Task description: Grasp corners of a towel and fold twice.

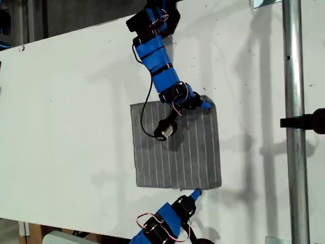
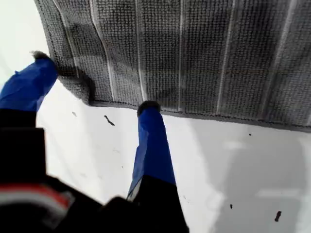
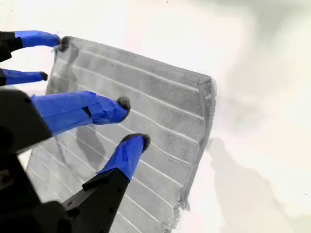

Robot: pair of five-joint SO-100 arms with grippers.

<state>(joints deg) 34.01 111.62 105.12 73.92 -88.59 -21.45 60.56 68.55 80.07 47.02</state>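
My first gripper (image 2: 92, 82) comes in from the top edge of the exterior view, on one of two blue arms. Its two fingers (image 2: 150, 141) are spread wide and hold nothing. They straddle one corner (image 2: 81, 92) of the towel (image 1: 177, 147): one tip sits at the hem, and the other is just off the cloth beside the corner. In the exterior view this gripper (image 1: 195, 193) shows as a single blue tip at the towel's upper right corner.

There is one towel, grey with thin pale stripes. It lies flat and unfolded on the white tabletop (image 1: 66, 127), right of centre in the exterior view, with its stripes running top to bottom. All four corners lie on the tabletop. The upper left (image 1: 133, 105) and lower left (image 1: 138, 185) corners are free.

My second gripper (image 1: 204, 105) reaches up from the bottom of the exterior view towards the towel's lower right corner. In its own wrist view the two fingers (image 3: 104, 109) are parted with nothing between them, over the striped cloth. I cannot tell whether they touch it. That view also shows my first gripper at the far corner, and one near corner (image 3: 179, 208) looks frayed.

One metal pole (image 1: 294, 127) stands upright at the exterior view's right.
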